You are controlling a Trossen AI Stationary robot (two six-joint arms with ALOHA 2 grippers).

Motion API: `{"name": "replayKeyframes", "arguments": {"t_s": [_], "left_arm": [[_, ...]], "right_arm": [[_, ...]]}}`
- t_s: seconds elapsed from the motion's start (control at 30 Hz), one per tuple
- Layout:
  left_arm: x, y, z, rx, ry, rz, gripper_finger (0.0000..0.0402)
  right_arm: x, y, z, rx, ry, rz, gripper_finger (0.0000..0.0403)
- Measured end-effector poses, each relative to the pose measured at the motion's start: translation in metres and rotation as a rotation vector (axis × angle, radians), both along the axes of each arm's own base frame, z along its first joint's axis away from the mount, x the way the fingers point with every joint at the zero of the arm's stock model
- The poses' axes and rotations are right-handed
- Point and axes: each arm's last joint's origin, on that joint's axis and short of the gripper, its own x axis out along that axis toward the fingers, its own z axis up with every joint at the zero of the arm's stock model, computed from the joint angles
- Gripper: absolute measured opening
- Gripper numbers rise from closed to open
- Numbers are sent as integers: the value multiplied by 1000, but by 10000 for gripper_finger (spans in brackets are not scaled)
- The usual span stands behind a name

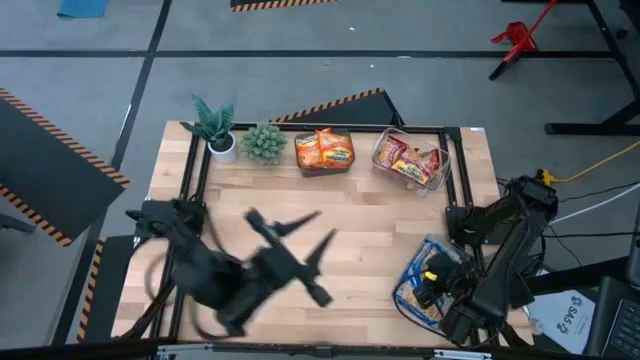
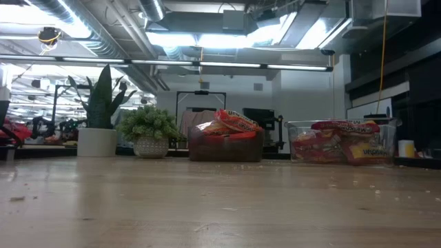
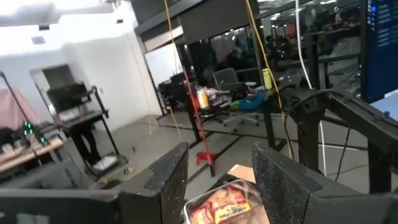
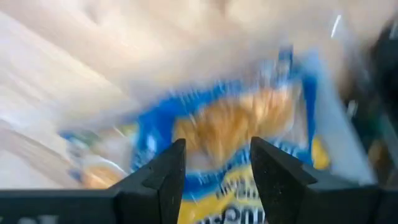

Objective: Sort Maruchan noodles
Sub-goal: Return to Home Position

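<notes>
the right gripper had its two fingers apart with nothing between them. through the gap showed the blue packets, lying straight ahead of the tips and close. seen from above, this gripper hung over the clear bin at the near right corner of the table. the blue packets were heaped in that bin, and its long side ran roughly from far to near with a slight slant. the right arm was plainly the nearer one to it.

the left gripper was above the middle-left of the boards, fingers spread and empty, well apart from any packet.

along the far edge stood two more bins, one with orange packets and one with red-brown packets. two potted plants stood beside them. every packet in view lay inside a bin, so the sorting looked finished.

since the blue heap sat right under the right fingers, the sensible way out seemed to be upward, not sideways against the bin's wall.
</notes>
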Motion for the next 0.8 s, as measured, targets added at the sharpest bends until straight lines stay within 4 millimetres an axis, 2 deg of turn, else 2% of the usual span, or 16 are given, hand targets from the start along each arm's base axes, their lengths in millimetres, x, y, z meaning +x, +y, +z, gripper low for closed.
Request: {"name": "replayKeyframes", "arguments": {"t_s": [0.1,0.2,0.43,0.57,0.63,0.67,0.73,0.8], "left_arm": [[-29,4,21,-43,-3,-7,170],[-63,6,44,-44,0,-61,170],[-129,16,75,124,137,-199,170],[-162,38,93,113,170,-209,170],[-171,45,99,57,103,-236,170],[-173,47,101,85,80,-277,170],[-179,47,104,166,48,-374,170],[-190,54,108,176,-12,-481,170]], "right_arm": [[2,-3,31,-75,-102,65,165],[4,-8,73,-136,-206,199,165],[9,-7,153,-208,-308,701,165],[11,-14,194,-472,-537,739,166],[10,-20,214,-621,-621,732,166],[8,-25,224,-669,-655,719,166],[1,-40,245,-690,-719,678,166],[-9,-59,263,-650,-769,641,166]]}}
